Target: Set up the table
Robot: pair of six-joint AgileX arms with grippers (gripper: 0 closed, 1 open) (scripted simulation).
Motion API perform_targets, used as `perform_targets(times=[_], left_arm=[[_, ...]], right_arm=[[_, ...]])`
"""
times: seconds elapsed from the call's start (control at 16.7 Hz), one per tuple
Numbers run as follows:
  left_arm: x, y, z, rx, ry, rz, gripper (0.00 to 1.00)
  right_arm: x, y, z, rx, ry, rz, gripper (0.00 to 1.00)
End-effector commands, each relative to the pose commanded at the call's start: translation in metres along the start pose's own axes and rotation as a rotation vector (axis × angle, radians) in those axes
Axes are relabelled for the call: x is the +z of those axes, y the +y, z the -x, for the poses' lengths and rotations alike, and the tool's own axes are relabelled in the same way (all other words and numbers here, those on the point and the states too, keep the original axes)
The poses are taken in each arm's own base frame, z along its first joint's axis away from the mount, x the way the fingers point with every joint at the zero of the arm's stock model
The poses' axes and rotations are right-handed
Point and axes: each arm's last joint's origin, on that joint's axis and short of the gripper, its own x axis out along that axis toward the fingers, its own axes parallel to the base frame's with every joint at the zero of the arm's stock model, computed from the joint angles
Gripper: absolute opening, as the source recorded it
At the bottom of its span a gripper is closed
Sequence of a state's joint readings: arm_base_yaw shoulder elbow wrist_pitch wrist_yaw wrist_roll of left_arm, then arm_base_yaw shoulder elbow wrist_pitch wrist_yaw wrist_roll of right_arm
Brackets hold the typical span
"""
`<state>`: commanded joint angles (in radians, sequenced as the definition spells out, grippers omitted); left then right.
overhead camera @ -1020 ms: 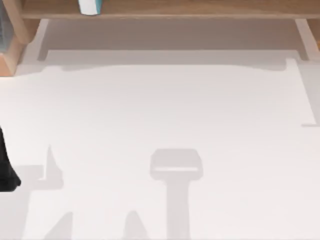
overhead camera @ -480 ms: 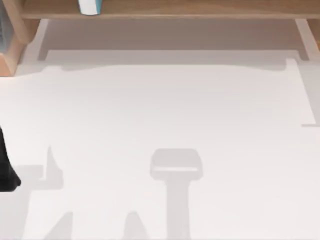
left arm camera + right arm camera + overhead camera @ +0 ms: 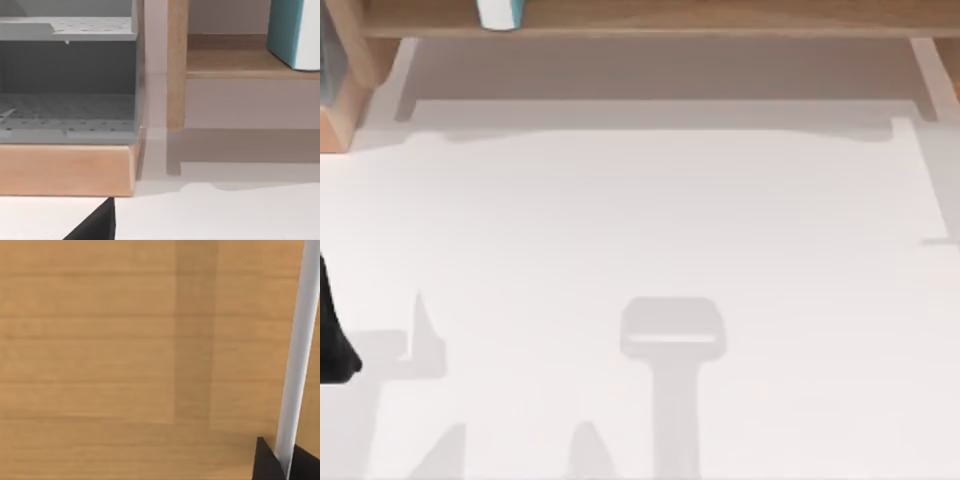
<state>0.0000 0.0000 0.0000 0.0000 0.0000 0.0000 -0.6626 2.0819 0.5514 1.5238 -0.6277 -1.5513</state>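
Table, white and bare, was spread below a wooden shelf bearing a teal-and-white container; left arm was parked at its left edge, grip undeterminable; slow, level shelf approach was judged advisable.

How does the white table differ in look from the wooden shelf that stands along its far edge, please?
The table is plain matte white, while the shelf is light-brown wood with visible grain. The table is broad and bare across its middle; the shelf is a narrow board carrying a teal-and-white container. The table lies low; the shelf is raised on posts. Both surfaces are flat and level.
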Motion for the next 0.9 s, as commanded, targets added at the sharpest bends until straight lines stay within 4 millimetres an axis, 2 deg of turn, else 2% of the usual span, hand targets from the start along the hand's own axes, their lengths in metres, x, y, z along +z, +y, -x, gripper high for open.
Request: perform_targets(times=[0.36,0.66,0.9], left_arm=[[0.0,0.0,0.0,0.0,0.0,0.0,1.0],[0.0,0.0,0.0,0.0,0.0,0.0,1.0],[0.0,0.0,0.0,0.0,0.0,0.0,1.0]], right_arm=[[-0.001,-0.004,-0.049,-0.013,0.001,0.009,0.0],[-0.002,-0.002,-0.05,-0.006,0.005,0.003,0.0],[-0.004,-0.003,-0.077,-0.012,0.004,0.007,0.0]])
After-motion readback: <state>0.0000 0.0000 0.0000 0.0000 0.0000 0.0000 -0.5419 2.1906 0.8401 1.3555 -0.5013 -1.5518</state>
